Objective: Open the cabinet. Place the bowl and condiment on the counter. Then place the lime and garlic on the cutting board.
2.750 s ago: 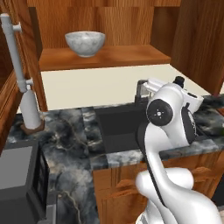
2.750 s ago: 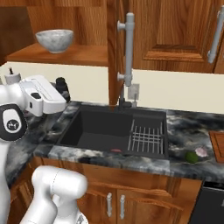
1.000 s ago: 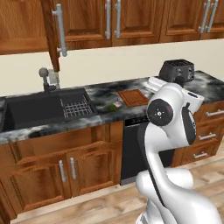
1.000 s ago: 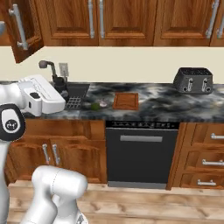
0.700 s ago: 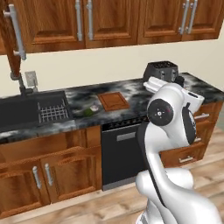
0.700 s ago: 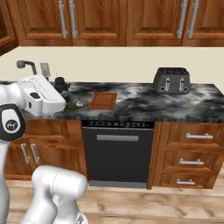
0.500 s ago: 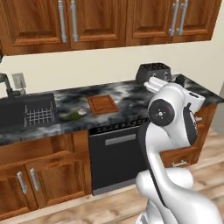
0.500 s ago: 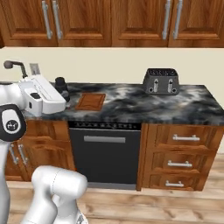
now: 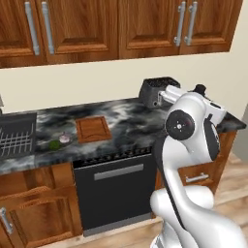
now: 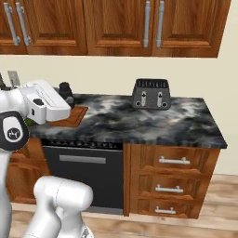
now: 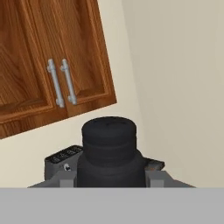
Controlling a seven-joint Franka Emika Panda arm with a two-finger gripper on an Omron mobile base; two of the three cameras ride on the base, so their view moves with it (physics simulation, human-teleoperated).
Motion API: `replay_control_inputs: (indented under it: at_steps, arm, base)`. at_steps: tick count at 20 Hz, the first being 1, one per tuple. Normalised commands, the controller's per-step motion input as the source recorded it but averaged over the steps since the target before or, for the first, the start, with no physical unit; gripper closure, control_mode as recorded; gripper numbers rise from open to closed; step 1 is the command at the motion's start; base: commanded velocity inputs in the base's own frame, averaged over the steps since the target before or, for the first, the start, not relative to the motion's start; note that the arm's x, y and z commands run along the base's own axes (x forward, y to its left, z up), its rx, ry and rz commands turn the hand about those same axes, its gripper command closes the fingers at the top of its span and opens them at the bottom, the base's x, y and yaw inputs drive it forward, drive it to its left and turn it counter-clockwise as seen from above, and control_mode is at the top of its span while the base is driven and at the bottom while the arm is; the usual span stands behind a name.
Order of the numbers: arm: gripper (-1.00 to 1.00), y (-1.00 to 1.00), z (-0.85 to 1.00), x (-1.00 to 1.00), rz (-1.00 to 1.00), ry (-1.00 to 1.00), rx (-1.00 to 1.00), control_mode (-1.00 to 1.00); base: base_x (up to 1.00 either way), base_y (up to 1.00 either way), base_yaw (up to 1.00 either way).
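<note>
My gripper (image 11: 109,177) is shut on the condiment (image 11: 109,151), a small black bottle standing upright between the two pads. From the right base view the gripper (image 10: 64,98) holds the condiment (image 10: 65,91) above the left part of the marbled counter (image 10: 144,122), just past the cutting board (image 10: 70,117). The cutting board (image 9: 93,129) lies bare on the counter (image 9: 128,120). Left of it sit the lime (image 9: 54,144) and the garlic (image 9: 64,138), close together. The bowl and the opened cabinet are out of view.
A black toaster (image 10: 151,94) stands at the back of the counter, seen too as the toaster (image 9: 156,90) beside my hand. Closed wall doors (image 10: 139,25) hang above. A dishwasher front (image 9: 114,193) and drawers (image 10: 172,179) sit below. The sink rack (image 9: 14,140) is at far left.
The base has driven to the right, so the whole scene slid left: the sink and open door left the picture, the toaster came near. The bottle stays in the gripper.
</note>
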Motion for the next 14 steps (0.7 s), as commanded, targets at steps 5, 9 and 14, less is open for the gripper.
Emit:
replay_control_inputs:
  at_steps: [5, 9, 14]
  arm:
    - [1.0, 0.0, 0.0, 0.0, 0.0, 0.0, 0.0, 1.0]
    - [1.0, 0.0, 0.0, 0.0, 0.0, 0.0, 0.0, 1.0]
    - [1.0, 0.0, 0.0, 0.0, 0.0, 0.0, 0.0, 1.0]
  base:
    - [0.67, -0.23, 0.06]
    - [0.56, -0.09, 0.04]
    - [0.45, -0.06, 0.02]
